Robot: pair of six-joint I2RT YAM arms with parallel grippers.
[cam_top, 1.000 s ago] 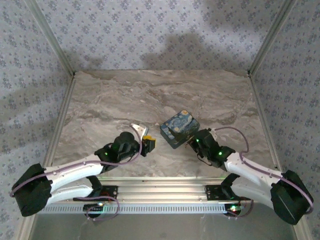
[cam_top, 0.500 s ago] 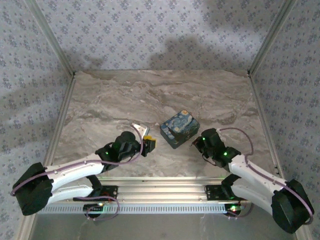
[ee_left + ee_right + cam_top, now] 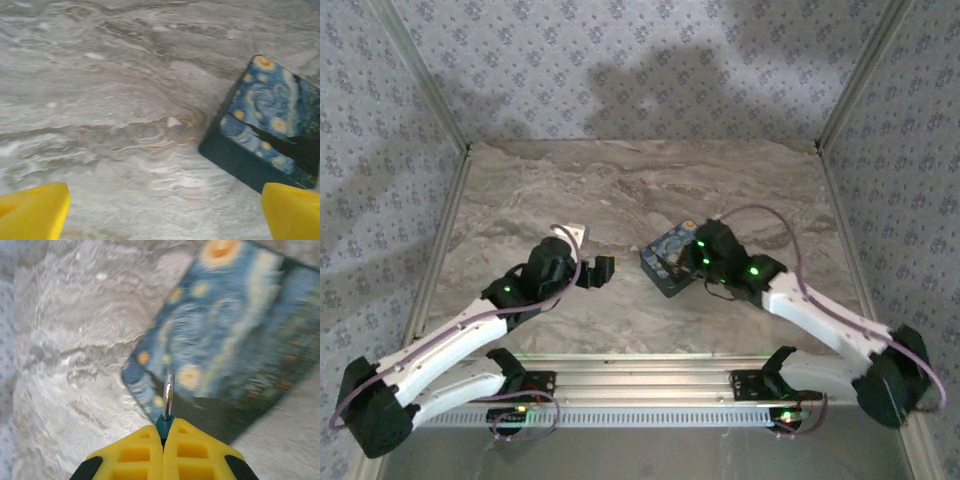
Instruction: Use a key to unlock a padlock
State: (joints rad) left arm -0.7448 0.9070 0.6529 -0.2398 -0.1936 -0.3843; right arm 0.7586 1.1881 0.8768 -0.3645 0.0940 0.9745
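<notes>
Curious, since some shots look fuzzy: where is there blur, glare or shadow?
Right wrist view: the painted box is smeared with blur, while the key in the right hand looks crisp. Left wrist view: pale sheen on the marble table. Top view: big soft shadows on the back wall.

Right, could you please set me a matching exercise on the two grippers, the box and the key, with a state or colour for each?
Things:
1. left gripper
2. right gripper
3. box
4. key

States:
A. blue with yellow swirls
B. open and empty
C. shaft poking out of a closed grip
D. shut

Pairs: 1-B, 2-D, 3-A, 4-C
</notes>
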